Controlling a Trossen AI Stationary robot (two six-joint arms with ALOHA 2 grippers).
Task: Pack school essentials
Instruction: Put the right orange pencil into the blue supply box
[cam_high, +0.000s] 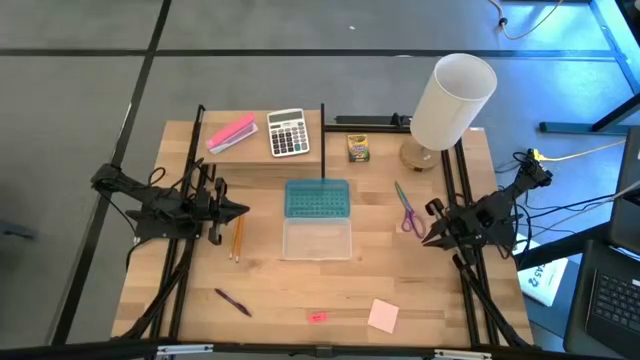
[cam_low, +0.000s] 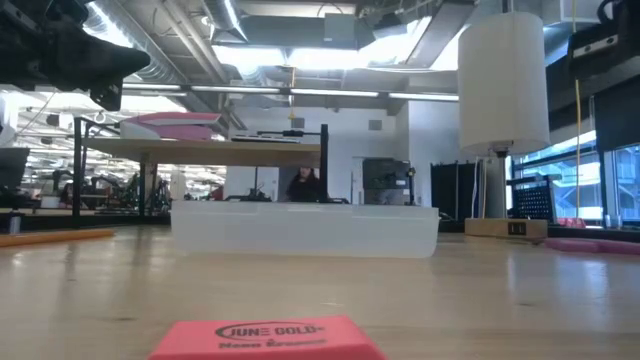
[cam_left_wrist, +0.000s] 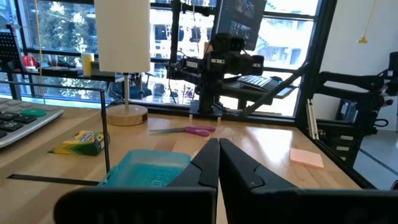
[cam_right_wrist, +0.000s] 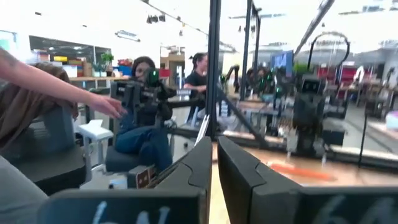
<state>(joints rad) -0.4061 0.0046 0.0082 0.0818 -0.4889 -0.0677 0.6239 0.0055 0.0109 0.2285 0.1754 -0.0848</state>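
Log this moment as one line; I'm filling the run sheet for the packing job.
stage: not started | left claw: shut, empty, by orange pencils | right claw: shut, empty, by purple-handled scissors | clear box: holds nothing

Only one thing carried lettering I could read — the flat pink rubber eraser (cam_low: 268, 339) lying nearest the table's front edge, stamped in dark print with "JUNE GOLD" inside an oval. A second, smaller line sat beneath it — too blurred to make out.
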